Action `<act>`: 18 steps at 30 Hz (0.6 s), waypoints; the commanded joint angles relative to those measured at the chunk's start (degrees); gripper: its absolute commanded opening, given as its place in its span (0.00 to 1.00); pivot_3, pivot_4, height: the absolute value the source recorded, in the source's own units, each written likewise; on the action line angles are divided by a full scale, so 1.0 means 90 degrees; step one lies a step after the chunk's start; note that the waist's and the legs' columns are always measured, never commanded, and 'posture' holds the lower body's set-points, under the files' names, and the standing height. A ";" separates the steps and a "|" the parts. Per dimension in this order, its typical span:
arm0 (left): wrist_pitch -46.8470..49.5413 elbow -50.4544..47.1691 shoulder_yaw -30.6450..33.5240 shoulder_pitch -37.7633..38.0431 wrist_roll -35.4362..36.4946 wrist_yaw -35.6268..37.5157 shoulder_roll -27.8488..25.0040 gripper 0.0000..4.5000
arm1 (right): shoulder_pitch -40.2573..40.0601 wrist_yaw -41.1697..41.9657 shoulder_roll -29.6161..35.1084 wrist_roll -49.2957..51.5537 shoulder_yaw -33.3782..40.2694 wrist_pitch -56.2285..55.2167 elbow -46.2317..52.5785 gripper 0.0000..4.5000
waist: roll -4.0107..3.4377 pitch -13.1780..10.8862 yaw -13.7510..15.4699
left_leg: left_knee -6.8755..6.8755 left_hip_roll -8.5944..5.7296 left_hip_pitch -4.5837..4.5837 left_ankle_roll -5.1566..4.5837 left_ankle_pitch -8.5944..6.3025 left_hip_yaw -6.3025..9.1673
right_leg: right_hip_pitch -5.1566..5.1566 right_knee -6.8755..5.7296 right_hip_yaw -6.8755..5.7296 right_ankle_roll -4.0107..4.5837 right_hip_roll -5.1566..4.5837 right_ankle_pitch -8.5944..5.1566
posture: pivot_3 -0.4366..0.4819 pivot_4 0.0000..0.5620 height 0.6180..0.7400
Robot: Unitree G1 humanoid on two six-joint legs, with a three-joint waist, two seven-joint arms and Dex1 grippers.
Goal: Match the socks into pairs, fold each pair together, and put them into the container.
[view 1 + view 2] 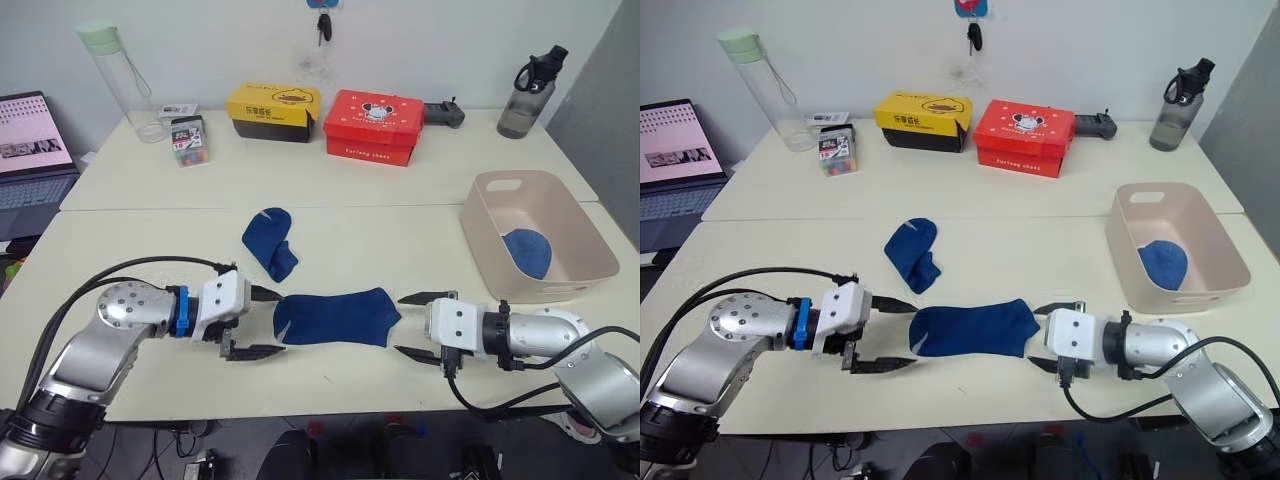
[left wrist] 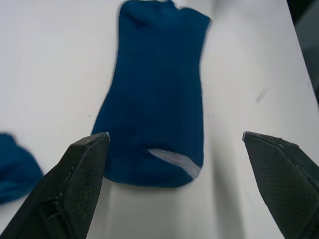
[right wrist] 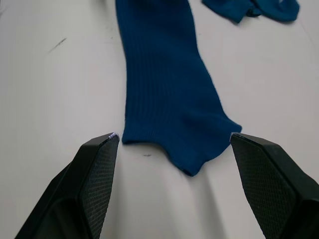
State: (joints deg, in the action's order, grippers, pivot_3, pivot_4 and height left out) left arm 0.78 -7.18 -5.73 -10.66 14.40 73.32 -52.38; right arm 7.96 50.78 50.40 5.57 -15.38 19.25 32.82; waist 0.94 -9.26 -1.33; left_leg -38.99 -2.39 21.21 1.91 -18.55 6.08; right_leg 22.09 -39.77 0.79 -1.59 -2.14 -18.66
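A blue sock (image 1: pixel 335 318) lies flat and stretched out near the table's front edge. My left gripper (image 1: pixel 262 323) is open at its left end, where a grey stripe marks the toe (image 2: pixel 172 160). At the sock's cuff end (image 3: pixel 172 144) on the right, my right gripper (image 1: pixel 413 325) is open too. Neither gripper holds anything. A second blue sock (image 1: pixel 270 243) lies crumpled a little farther back on the left. The pinkish-beige container (image 1: pixel 540 200) stands at the right with a folded blue bundle (image 1: pixel 527 251) inside.
At the back stand a yellow-and-black box (image 1: pixel 272 111), a red box (image 1: pixel 374 125), a tall clear bottle (image 1: pixel 123 80), a small packet (image 1: pixel 188 140) and a dark bottle (image 1: pixel 527 92). A laptop (image 1: pixel 32 150) sits at the far left. A seam runs across the table (image 1: pixel 400 206).
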 commanded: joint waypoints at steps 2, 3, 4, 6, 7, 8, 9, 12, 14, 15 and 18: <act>-0.1782 0.0830 -0.0289 -0.0210 -0.0888 0.0038 0.0048 1.00 | 0.0224 0.0327 0.0052 -0.0545 -0.0351 -0.0789 -0.0191 0.85 | 0.0000 0.0000 -0.0012 | 0.0002 0.0000 -0.0002 -0.0001 0.0000 -0.0001 | -0.0001 -0.0001 0.0000 0.0000 0.0001 0.0000 | 0.48 0.27 1.00; -0.2072 0.1033 -0.0401 -0.0333 -0.1071 0.0017 0.0100 1.00 | 0.0338 0.0359 -0.0019 -0.0697 -0.0500 -0.0873 -0.0295 0.85 | 0.0000 0.0000 -0.0016 | 0.0002 0.0000 -0.0005 -0.0001 -0.0001 -0.0002 | -0.0001 -0.0003 0.0001 0.0000 0.0001 0.0000 | 0.48 0.27 1.00; -0.2363 0.1222 -0.0477 -0.0466 -0.1234 -0.0050 0.0173 1.00 | 0.0443 0.0369 -0.0091 -0.0849 -0.0626 -0.0949 -0.0412 0.85 | 0.0000 0.0000 -0.0017 | 0.0002 -0.0001 -0.0005 -0.0002 -0.0001 -0.0004 | -0.0001 -0.0004 0.0001 0.0000 0.0002 0.0000 | 0.48 0.27 1.00; -0.2654 0.1478 -0.0595 -0.0675 -0.1398 -0.0090 0.0284 1.00 | 0.0618 0.0383 -0.0204 -0.1155 -0.0836 -0.1181 -0.0704 0.85 | 0.0000 0.0000 -0.0003 | 0.0000 -0.0001 -0.0006 -0.0002 -0.0001 -0.0002 | -0.0003 -0.0006 -0.0002 0.0000 0.0002 0.0000 | 0.48 0.27 1.00; -0.2762 0.1575 -0.0656 -0.0756 -0.1468 -0.0088 0.0323 1.00 | 0.0696 0.0388 -0.0278 -0.1278 -0.0932 -0.1303 -0.0879 0.85 | 0.0000 0.0000 -0.0002 | 0.0000 -0.0002 -0.0006 -0.0001 -0.0001 -0.0003 | -0.0003 -0.0007 -0.0002 0.0000 0.0002 0.0000 | 0.48 0.27 1.00; -0.2822 0.1649 -0.0713 -0.0825 -0.1534 -0.0128 0.0376 1.00 | 0.0777 0.0399 -0.0353 -0.1392 -0.1024 -0.1430 -0.1064 0.85 | 0.0000 0.0000 -0.0003 | 0.0000 -0.0003 -0.0007 -0.0002 -0.0001 -0.0004 | -0.0004 -0.0007 0.0000 0.0000 0.0002 0.0000 | 0.48 0.27 1.00; -0.2940 0.1719 -0.0776 -0.0886 -0.1606 -0.0137 0.0417 1.00 | 0.0859 0.0419 -0.0420 -0.1489 -0.1105 -0.1541 -0.1233 0.85 | 0.0000 0.0000 -0.0004 | 0.0000 -0.0004 -0.0008 -0.0002 -0.0001 -0.0005 | -0.0004 -0.0007 0.0001 0.0000 0.0002 0.0000 | 0.48 0.27 1.00; -0.3097 0.1840 -0.0929 -0.1005 -0.1778 -0.0163 0.0510 1.00 | 0.1070 0.0528 -0.0577 -0.1705 -0.1263 -0.1798 -0.1661 0.85 | -0.0004 0.0004 -0.0019 | 0.0001 -0.0003 -0.0022 -0.0001 -0.0001 -0.0007 | -0.0010 -0.0012 0.0003 0.0000 0.0003 0.0000 | 0.48 0.27 1.00; -0.3222 0.1939 -0.1036 -0.1066 -0.1925 -0.0160 0.0529 0.95 | 0.1186 0.0602 -0.0633 -0.1818 -0.1326 -0.1967 -0.1898 0.85 | -0.0005 0.0008 -0.0018 | 0.0002 -0.0002 -0.0039 -0.0002 -0.0001 -0.0004 | -0.0030 -0.0011 0.0000 0.0000 0.0004 0.0000 | 0.48 0.27 1.00; -0.3275 0.2001 -0.1087 -0.1107 -0.2011 -0.0194 0.0556 0.91 | 0.1238 0.0616 -0.0696 -0.1806 -0.1312 -0.1992 -0.1985 0.81 | -0.0009 0.0013 -0.0019 | 0.0002 -0.0002 -0.0045 -0.0002 -0.0001 -0.0004 | -0.0037 -0.0011 -0.0001 0.0000 0.0004 0.0000 | 0.48 0.27 1.00; -0.3291 0.2054 -0.1160 -0.1194 -0.2095 -0.0274 0.0633 0.74 | 0.1257 0.0774 -0.0811 -0.1621 -0.1246 -0.1874 -0.2054 0.67 | -0.0013 0.0025 -0.0010 | 0.0001 -0.0003 -0.0054 -0.0003 -0.0001 -0.0001 | -0.0047 -0.0010 -0.0002 0.0000 0.0004 0.0000 | 0.48 0.27 1.00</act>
State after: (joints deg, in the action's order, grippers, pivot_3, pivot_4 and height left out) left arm -29.19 9.81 -14.52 -21.23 -1.83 71.94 -47.29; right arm 19.12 56.89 43.31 -8.79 -26.69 1.67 15.20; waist 0.82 -9.04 -1.42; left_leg -38.98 -2.42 20.72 1.88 -18.56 6.08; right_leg 21.66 -39.86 0.78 -1.59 -2.11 -18.66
